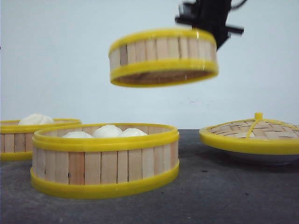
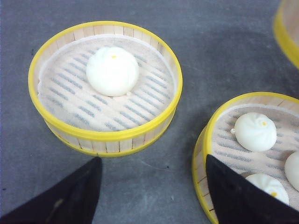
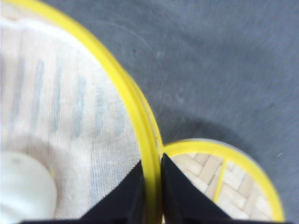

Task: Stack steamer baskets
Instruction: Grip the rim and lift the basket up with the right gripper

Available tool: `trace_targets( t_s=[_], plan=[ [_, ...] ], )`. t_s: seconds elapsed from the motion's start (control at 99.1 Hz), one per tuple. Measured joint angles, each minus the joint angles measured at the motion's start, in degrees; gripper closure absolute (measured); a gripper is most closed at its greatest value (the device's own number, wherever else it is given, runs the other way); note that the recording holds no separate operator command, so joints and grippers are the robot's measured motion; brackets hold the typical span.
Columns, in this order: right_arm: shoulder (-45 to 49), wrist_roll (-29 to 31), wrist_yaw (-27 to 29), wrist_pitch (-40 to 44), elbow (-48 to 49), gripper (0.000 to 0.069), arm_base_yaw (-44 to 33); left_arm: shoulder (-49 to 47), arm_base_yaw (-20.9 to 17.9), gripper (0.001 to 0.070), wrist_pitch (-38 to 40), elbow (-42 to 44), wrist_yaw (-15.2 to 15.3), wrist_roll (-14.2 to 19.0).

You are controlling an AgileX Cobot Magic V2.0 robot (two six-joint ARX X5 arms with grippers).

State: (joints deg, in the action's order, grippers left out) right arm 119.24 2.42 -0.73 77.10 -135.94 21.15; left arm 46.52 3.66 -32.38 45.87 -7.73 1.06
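One steamer basket (image 1: 163, 57) hangs in the air, tilted slightly, with my right gripper (image 1: 211, 28) shut on its far right rim. In the right wrist view the black fingers (image 3: 175, 191) pinch that yellow rim (image 3: 140, 121), and a white bun lies inside. A second steamer basket (image 1: 105, 158) with three buns stands on the table below, front centre. The third steamer basket (image 1: 28, 135), holding one bun, stands at the far left. My left gripper (image 2: 152, 186) is open above the bare table between these two baskets (image 2: 105, 86) (image 2: 252, 149), holding nothing.
The domed woven lid (image 1: 254, 133) with yellow rim and knob rests on a white plate (image 1: 261, 157) at the right, also seen as the lid (image 3: 224, 182) under the lifted basket. The table is dark grey; a pale wall stands behind.
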Motion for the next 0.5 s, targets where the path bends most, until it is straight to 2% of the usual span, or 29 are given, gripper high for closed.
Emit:
trace_targets(
  t_s=[0.151,0.283,0.394,0.505],
  plan=[
    [-3.6,-0.1,1.1,0.2,0.4,0.0667,2.1,0.0,0.0,0.0284,0.0,0.0,0.0,0.0],
    [-8.8,-0.1,1.3,0.2,5.8,0.0667,3.7,0.0,0.0,0.0284,-0.2,0.0,0.0,0.0],
    [-15.1,-0.1,1.4,-1.1,14.8,0.0667,5.2,0.0,0.0,0.0284,-0.2,0.0,0.0,0.0],
    [-22.2,-0.5,-0.4,-9.1,28.0,0.0667,7.0,0.0,0.0,0.0284,-0.2,0.0,0.0,0.0]
  ],
)
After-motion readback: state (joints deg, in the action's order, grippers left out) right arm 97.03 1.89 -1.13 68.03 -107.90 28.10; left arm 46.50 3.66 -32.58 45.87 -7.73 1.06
